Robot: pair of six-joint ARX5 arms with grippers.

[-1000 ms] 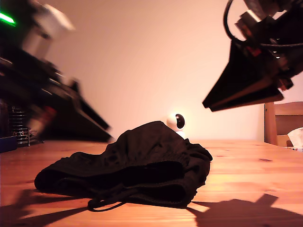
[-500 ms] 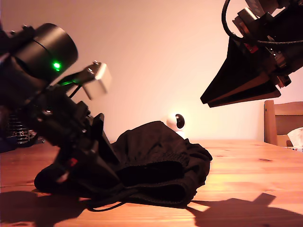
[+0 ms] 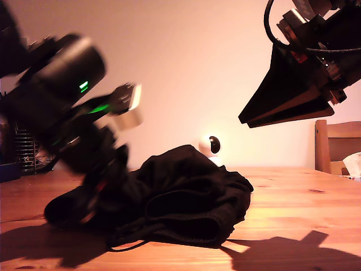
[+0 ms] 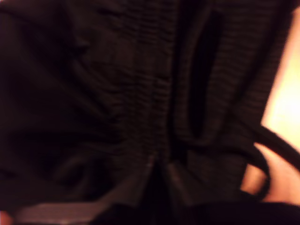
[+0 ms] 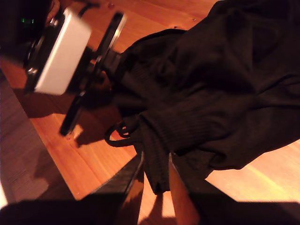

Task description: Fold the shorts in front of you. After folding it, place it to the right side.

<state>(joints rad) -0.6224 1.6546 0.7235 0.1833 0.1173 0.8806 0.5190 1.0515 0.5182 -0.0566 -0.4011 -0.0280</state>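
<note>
Step in hand: first grab at the crumpled shorts, no fold made yet.

Shorts point(image 3: 186, 195) are lying in a heap mid tabletop point(image 3: 304, 214), waistband and drawstring point(image 5: 117, 133) facing the camera. My first claw point(image 3: 98, 192) is pressing into the fabric at the exterior view's left; image blurred, can't tell if open or closed. My second claw point(image 5: 154, 176) is hanging above the heap w/ fingers slightly apart, holding nothing. Next, prob.: get a firm grip on the waistband, bring the second claw down, spread flat before folding.
</note>
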